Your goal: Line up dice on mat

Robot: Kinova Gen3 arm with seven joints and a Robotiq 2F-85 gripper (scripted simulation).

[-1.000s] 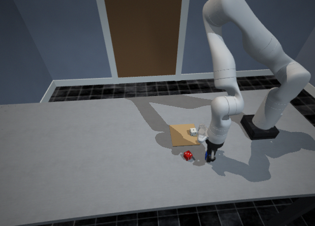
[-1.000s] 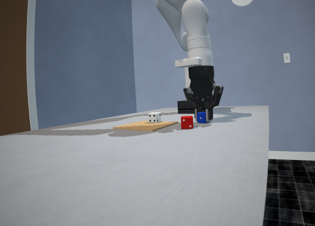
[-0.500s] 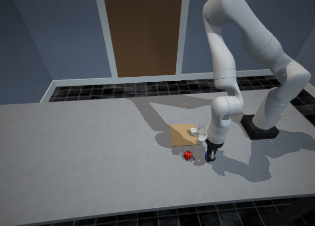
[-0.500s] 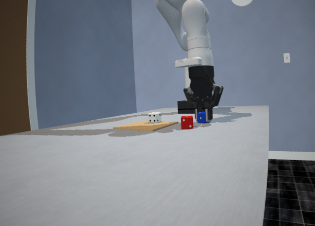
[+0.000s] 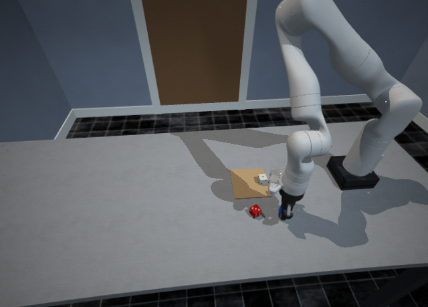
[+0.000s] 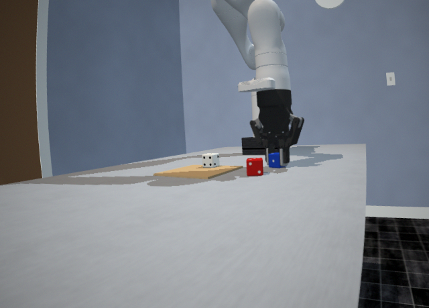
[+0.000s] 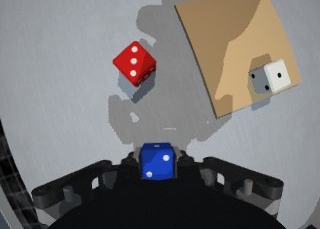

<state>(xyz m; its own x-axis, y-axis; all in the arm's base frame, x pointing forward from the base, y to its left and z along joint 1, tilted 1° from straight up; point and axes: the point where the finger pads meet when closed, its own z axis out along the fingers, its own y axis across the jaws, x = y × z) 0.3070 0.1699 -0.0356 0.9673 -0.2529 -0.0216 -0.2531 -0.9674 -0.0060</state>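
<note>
Between pincer (image 7: pixel 158 164) fingers, blue die (image 7: pixel 158 161)

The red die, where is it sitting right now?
The red die rests on the table, just off the tan mat's near edge. In the top view it lies left of the gripper, which is shut on the blue die.
</note>
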